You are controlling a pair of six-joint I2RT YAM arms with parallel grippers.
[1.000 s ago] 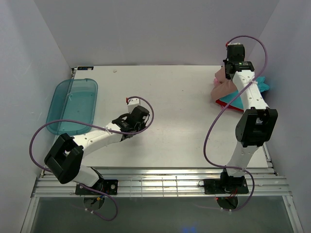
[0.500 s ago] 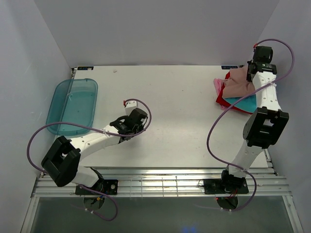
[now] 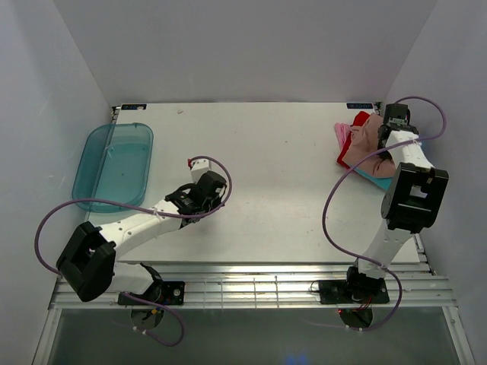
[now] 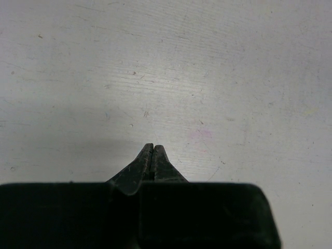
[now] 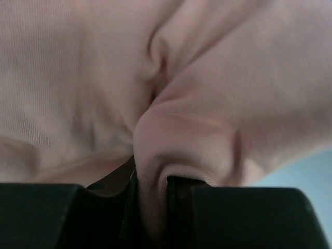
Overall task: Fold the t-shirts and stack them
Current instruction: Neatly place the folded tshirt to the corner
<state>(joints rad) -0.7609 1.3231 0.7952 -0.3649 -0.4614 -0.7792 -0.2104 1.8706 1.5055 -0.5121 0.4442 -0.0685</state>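
A pile of t-shirts lies at the far right of the table: a dusty-pink t-shirt (image 3: 370, 134) on top, a red one (image 3: 352, 157) and a turquoise one (image 3: 374, 176) under it. My right gripper (image 3: 378, 139) is shut on a fold of the dusty-pink t-shirt (image 5: 197, 104), which fills the right wrist view; a bit of turquoise cloth (image 5: 306, 168) shows at the lower right. My left gripper (image 3: 215, 199) is shut and empty, low over bare table near the middle-left; its fingertips (image 4: 149, 155) are pressed together.
A translucent teal plastic tray (image 3: 114, 166) lies at the left edge of the white table (image 3: 281, 175). White walls close in the left, back and right. The right arm stands close to the right wall.
My right gripper has come down onto the pile, carrying the dusty-pink t-shirt with it. My left arm has moved only a little; its gripper stays near the same spot.
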